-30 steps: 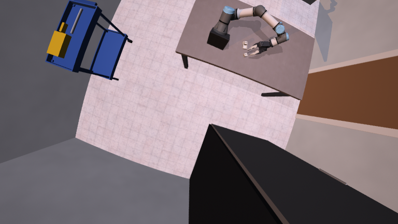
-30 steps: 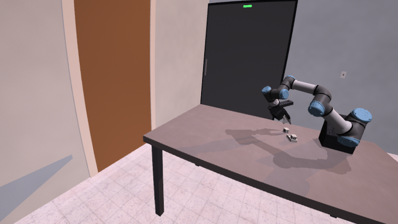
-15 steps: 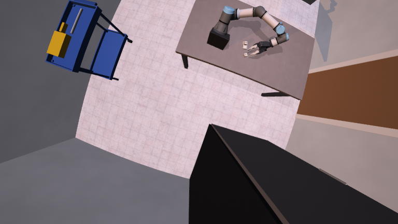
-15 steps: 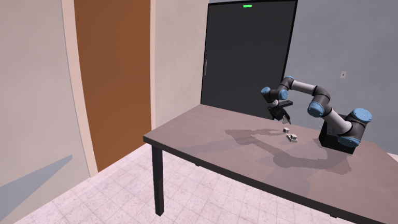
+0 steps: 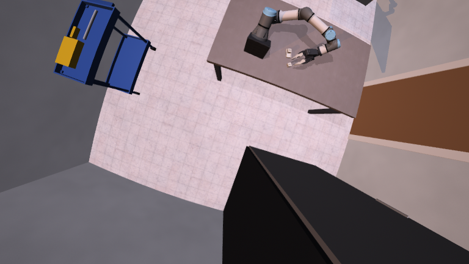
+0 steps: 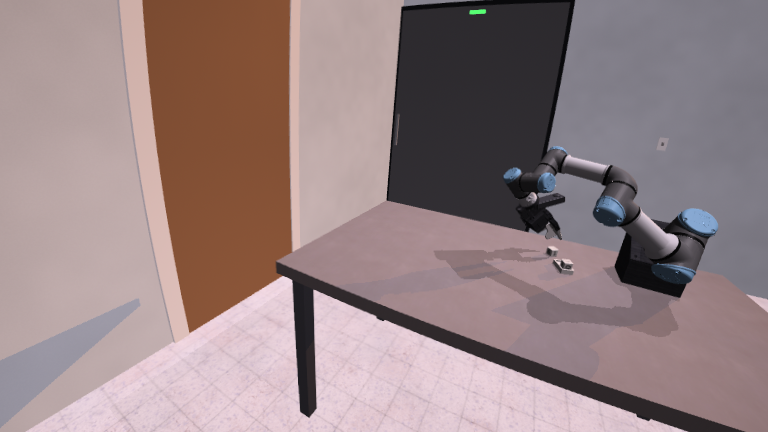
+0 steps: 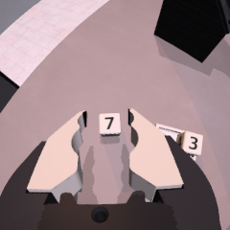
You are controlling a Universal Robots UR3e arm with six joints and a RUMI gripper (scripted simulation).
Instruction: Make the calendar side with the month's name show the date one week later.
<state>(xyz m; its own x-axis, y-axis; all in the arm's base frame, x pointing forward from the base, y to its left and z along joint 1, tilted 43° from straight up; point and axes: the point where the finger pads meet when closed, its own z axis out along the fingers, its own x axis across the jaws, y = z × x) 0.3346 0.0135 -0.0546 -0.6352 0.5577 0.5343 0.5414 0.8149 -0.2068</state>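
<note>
A small cube showing a 7 (image 7: pixel 109 124) (image 5: pixel 289 64) (image 6: pixel 552 249) lies loose on the brown table (image 5: pixel 311 84) (image 6: pixel 430 291), outside the tray. A second cube showing a 3 (image 7: pixel 193 143) (image 5: pixel 288 52) (image 6: pixel 563 265) sits in the small calendar tray (image 7: pixel 165 128), just to the right of it in the wrist view. My gripper (image 7: pixel 107 110) (image 5: pixel 294 61) (image 6: pixel 553 232) hangs a little above the 7 cube, tilted down towards it. Its fingers stand partly apart, one on each side of the cube in the wrist view, with nothing between them. The month's name cannot be read.
The arm's black base block (image 5: pixel 257 46) (image 6: pixel 640 268) (image 7: pixel 192 29) stands on the table just beyond the tray. A dark cabinet (image 6: pixel 475 110) stands behind the table. A blue cart (image 5: pixel 100 46) stands far off on the floor.
</note>
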